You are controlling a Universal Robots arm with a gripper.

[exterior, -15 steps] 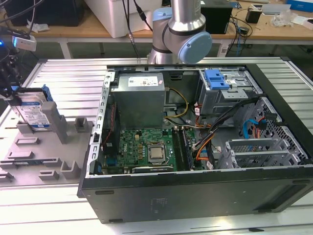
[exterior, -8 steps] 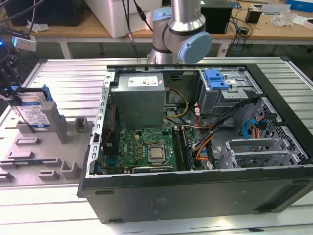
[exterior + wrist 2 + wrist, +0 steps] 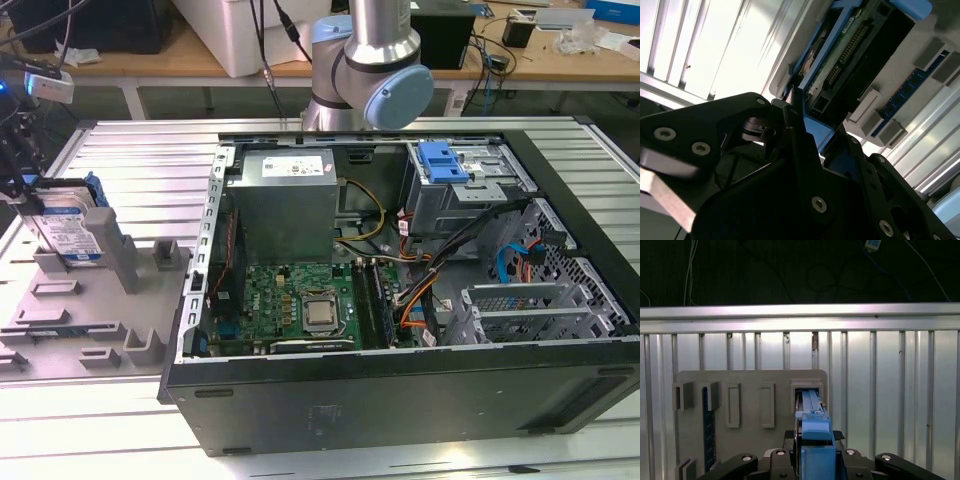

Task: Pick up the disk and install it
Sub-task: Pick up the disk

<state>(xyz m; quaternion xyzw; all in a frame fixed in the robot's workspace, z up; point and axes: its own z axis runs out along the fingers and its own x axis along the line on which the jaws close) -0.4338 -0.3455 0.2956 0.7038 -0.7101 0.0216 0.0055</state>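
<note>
The hand [image 3: 33, 196] is hanging at the exterior view's far left, over a grey fixture tray [image 3: 95, 322] that is lying on the ribbed metal tabletop [image 3: 140, 160]. It is pinching the disk [image 3: 72, 228], which is standing on edge with its label facing the camera and its blue bracket [image 3: 97, 192] framing its sides. The disk's lower edge is meeting a slot in the tray, though whether it is resting there or raised a little I cannot tell.

In the first wrist view, the 2 fingers [image 3: 790, 436] are pressing against either side of the blue bracket, and the disk's far end is reaching into a square recess of the tray [image 3: 747, 440]. In the second wrist view, the disk's underside [image 3: 845, 60] is showing its circuit board and connector, just past the black linkages.

The open computer case [image 3: 400, 395] is lying well apart, toward the exterior view's right, with its power-supply box [image 3: 285, 195], motherboard [image 3: 300, 300] and a metal cage with a blue latch [image 3: 445, 165] showing inside. The arm's base joint [image 3: 370, 70] is standing behind the case.
</note>
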